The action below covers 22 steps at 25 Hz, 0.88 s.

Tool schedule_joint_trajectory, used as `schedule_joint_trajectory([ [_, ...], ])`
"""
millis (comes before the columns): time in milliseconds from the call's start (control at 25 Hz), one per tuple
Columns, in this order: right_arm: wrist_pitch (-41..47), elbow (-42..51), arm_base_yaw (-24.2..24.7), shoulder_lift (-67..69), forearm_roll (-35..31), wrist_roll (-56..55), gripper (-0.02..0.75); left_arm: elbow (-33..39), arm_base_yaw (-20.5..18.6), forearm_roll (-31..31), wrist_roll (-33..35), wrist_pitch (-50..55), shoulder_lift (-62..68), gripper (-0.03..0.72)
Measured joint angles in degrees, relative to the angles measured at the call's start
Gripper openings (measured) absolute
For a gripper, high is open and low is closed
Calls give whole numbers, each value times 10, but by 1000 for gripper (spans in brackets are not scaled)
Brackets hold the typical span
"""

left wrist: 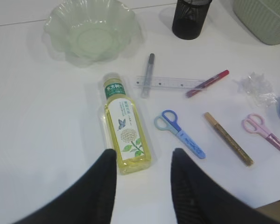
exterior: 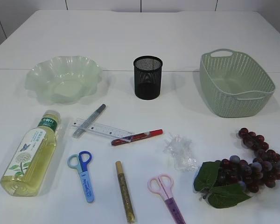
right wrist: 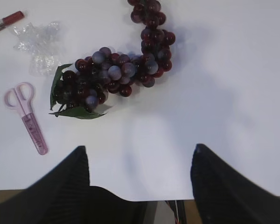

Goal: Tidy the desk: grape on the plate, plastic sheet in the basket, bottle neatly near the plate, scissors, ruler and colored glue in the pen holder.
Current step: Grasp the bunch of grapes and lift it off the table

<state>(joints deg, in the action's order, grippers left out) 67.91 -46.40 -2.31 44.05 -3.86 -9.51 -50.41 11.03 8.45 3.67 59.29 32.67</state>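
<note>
Bottle [left wrist: 125, 127] lies flat on the table's left side, cap toward the plate [left wrist: 89, 29], base toward the left gripper [left wrist: 143, 182], whose jaws stand parted and empty well short of that base, high above the table. Its long axis runs nearly straight away from the claw. Across the table the right gripper [right wrist: 140, 172] hangs wide open and empty, with the grape [right wrist: 113, 70] ahead and slightly left, probably well apart.

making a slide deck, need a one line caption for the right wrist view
Open right end effector hovering over the white table, short of the grape bunch, pink scissors and crumpled plastic sheet.
</note>
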Motion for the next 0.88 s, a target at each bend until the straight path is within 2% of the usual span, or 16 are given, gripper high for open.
schedule_joint_trajectory([
  [160, 8, -48, 0, 87, 0, -18, 530, -51, 0, -18, 0, 15, 61, 347],
  [360, 9, -103, 0, 204, 1, -24, 530, -75, 0, -24, 0, 24, 101, 417],
  [720, 15, -208, 0, 360, 10, -14, 530, -77, 0, -23, 0, 33, 105, 430],
  [880, 19, -246, 0, 423, 11, 8, 530, -77, 0, 3, 1, 40, 105, 430],
])
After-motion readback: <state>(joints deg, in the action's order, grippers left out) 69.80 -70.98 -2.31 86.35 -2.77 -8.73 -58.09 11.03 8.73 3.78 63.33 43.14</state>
